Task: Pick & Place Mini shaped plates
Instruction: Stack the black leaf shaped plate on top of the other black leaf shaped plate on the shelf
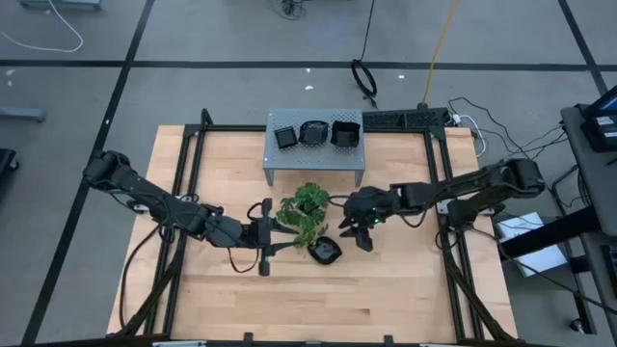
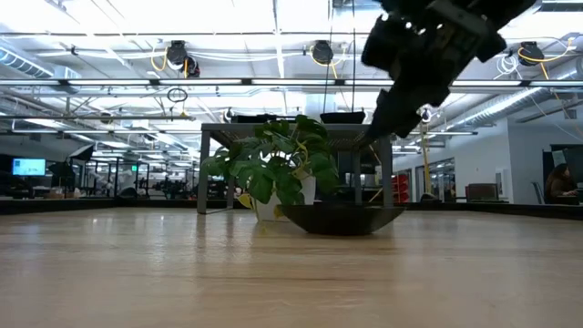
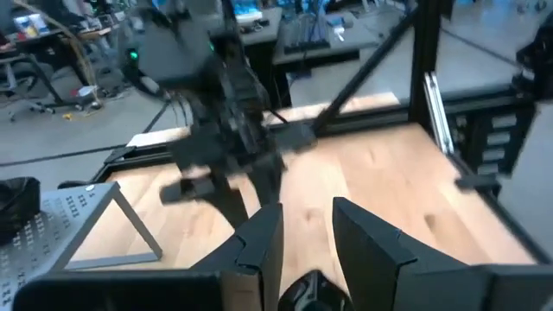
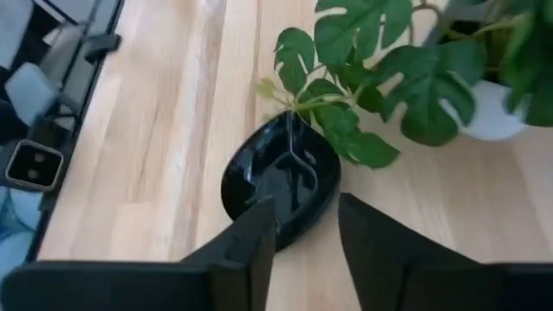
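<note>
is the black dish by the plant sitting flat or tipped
Flat: the black dish rests level on the table, rim up, beside the plant.

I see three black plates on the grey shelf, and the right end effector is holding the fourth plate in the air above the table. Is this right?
Not quite. The fourth plate is not in the air: it rests on the table beside the plant, and the right end effector above it is open, not holding it. The right wrist view shows this. The three plates on the grey shelf are correct.

Light wooden table (image 1: 386,289), black frame along edges. On it: grey perforated metal shelf (image 1: 314,154) at far side, carrying three black mini plates (image 1: 312,134) in row; green leafy plant (image 1: 305,214) in white pot mid-table; one black dish (image 1: 325,252) just beside plant.
</note>
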`<state>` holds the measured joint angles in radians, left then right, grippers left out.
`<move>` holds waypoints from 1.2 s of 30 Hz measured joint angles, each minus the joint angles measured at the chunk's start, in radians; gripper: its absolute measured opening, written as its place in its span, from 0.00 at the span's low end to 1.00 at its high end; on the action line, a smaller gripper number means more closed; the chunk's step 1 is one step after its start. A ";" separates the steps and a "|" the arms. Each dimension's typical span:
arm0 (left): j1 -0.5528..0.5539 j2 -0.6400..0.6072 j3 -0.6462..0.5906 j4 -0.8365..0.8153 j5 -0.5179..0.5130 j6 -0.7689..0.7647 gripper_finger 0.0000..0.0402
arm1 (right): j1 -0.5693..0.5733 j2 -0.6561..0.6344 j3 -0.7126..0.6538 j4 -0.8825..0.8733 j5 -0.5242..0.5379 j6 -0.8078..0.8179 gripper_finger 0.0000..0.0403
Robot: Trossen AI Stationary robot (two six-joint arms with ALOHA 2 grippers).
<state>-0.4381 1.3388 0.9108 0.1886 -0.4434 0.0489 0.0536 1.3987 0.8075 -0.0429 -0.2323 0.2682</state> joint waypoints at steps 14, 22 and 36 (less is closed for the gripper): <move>0.001 0.154 0.000 -0.062 0.138 0.149 0.31 | 0.085 -0.073 0.000 0.011 -0.001 -0.073 0.36; 0.006 0.265 0.000 0.033 0.122 0.217 0.53 | 0.145 -0.064 -0.028 0.027 0.031 -0.073 0.36; 0.008 0.296 0.000 0.059 0.120 0.205 0.56 | 0.393 0.159 -0.147 0.425 0.374 -0.235 0.34</move>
<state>-0.4297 1.6352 0.9104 0.2477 -0.3237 0.2543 0.4471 1.5575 0.6605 0.3826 0.1417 0.0330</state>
